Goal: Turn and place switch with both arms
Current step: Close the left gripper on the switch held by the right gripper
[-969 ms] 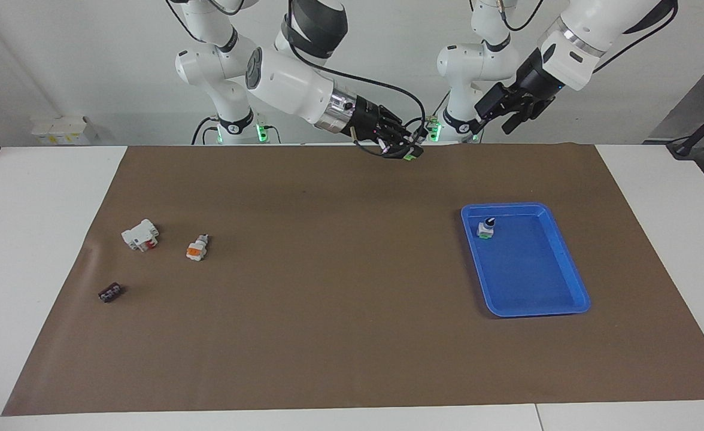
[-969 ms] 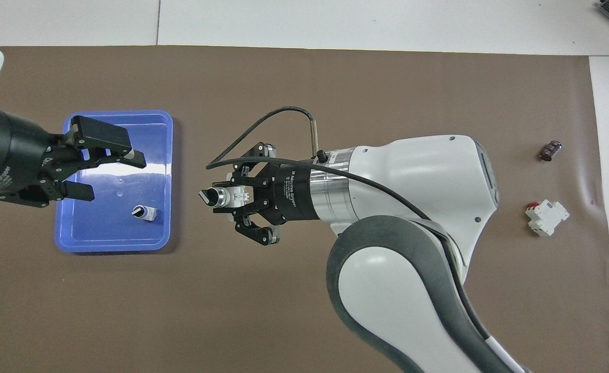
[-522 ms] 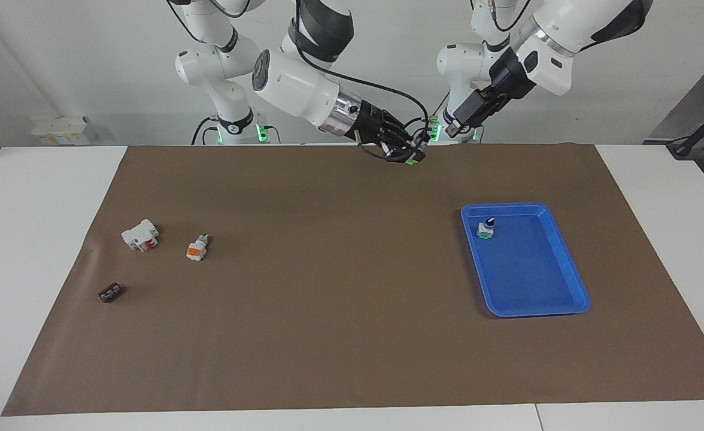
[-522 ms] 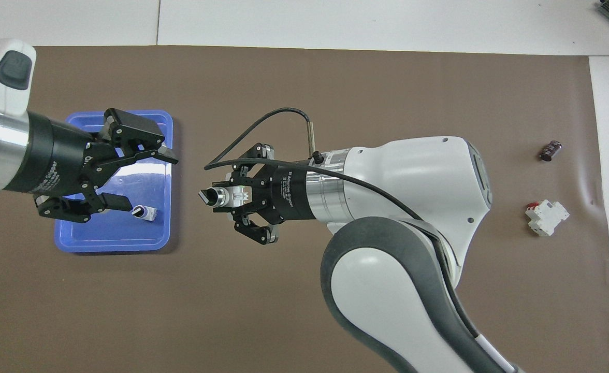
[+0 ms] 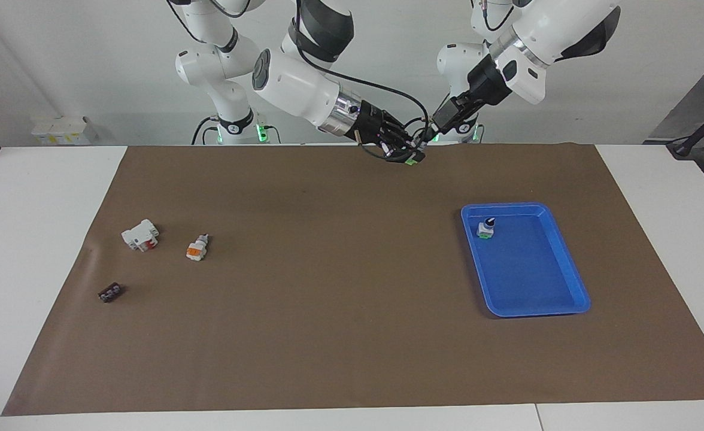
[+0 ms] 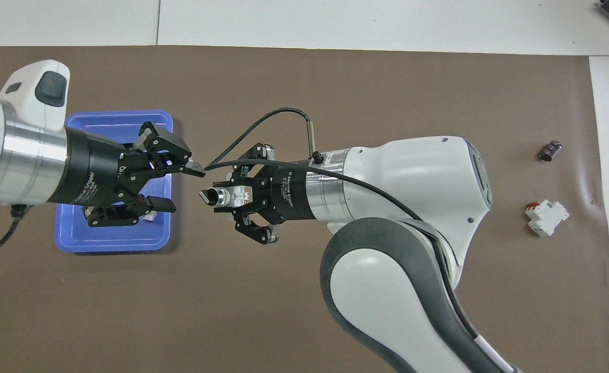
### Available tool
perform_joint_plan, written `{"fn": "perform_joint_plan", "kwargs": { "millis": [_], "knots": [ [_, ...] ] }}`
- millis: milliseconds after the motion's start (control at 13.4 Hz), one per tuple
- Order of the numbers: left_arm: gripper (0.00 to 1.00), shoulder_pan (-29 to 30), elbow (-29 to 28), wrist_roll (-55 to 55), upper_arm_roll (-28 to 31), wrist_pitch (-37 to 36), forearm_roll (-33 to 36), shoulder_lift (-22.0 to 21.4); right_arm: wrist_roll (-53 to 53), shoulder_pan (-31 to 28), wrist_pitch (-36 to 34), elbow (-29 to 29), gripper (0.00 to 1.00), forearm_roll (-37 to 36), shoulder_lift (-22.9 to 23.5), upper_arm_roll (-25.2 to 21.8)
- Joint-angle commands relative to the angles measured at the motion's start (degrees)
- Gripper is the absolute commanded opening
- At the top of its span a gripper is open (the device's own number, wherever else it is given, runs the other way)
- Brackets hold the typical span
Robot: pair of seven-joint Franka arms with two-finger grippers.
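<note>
The right gripper (image 6: 232, 196), raised over the brown mat (image 6: 335, 88), clenches the small white-grey switch with black knob (image 6: 216, 197), while the left gripper (image 6: 180, 187), jaws parted, faces that knob just beside it, over the blue plastic tray (image 6: 113, 118).

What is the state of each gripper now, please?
Left gripper: open, empty, raised close to the switch's knob.
Right gripper: shut on the switch, held in the air.

The small white-grey selector switch (image 6: 227, 197) with its green end and black knob is lying sideways in the right tool (image 6: 234, 198), raised above the brown mat, knob pointing at the left tool (image 6: 183, 187).
</note>
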Motion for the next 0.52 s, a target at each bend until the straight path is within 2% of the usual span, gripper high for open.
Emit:
{"fn": "perform_joint_plan", "kwargs": {
  "millis": [0, 75, 447],
  "knots": [
    [0.37, -0.4, -3.1, -0.7, 0.1, 1.7, -1.5, -2.2, 0.5, -0.2, 0.8, 0.2, 0.0, -1.3, 0.0, 0.3],
    [0.33, -0.4, -3.2, -0.6, 0.1, 2.0, -1.7, -2.3, 0.5, -0.2, 0.8, 0.2, 0.0, -1.3, 0.0, 0.3],
    [0.33, -1.2, -6.7, -0.6, -0.2, 5.6, -1.7, -3.8, 0.4, -0.2, 0.8, 0.2, 0.0, -1.3, 0.0, 0.3]
  ]
}}
